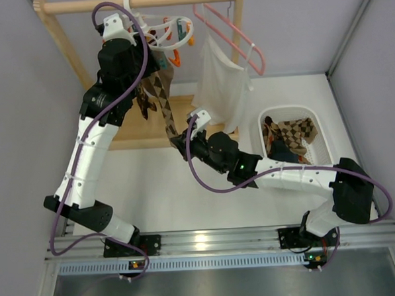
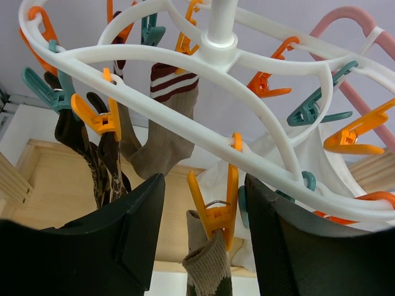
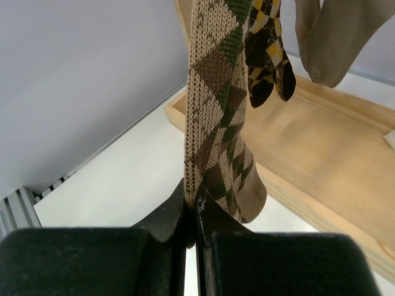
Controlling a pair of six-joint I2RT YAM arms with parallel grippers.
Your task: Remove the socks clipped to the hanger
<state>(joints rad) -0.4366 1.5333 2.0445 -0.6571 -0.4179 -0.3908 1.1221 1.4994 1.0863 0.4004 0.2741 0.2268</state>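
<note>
Table point(image 1: 153, 190) space is shared by a wooden rack point(image 1: 143, 127) along the far edge and a white basket point(image 1: 291, 108) by the right edge, with patterned socks point(image 1: 296, 133) lying inside it. On the rack's rail hang a pink wire hanger point(image 1: 238, 36) carrying a white garment point(image 1: 217, 80) and, at the left end, the hanger point(image 2: 219, 46). The left gripper point(image 2: 207, 222) is raised under its ring, jaws apart on either side of an orange clothespin point(image 2: 213, 206) that bites a tan cuff point(image 2: 207, 265). The right gripper point(image 3: 192, 213) sits low by the rack base, jaws clamped together on the bottom end of an argyle sock point(image 3: 213, 92) hanging from the ring. A brown striped-cuff sock point(image 2: 170, 123) hangs clipped nearby.
</note>
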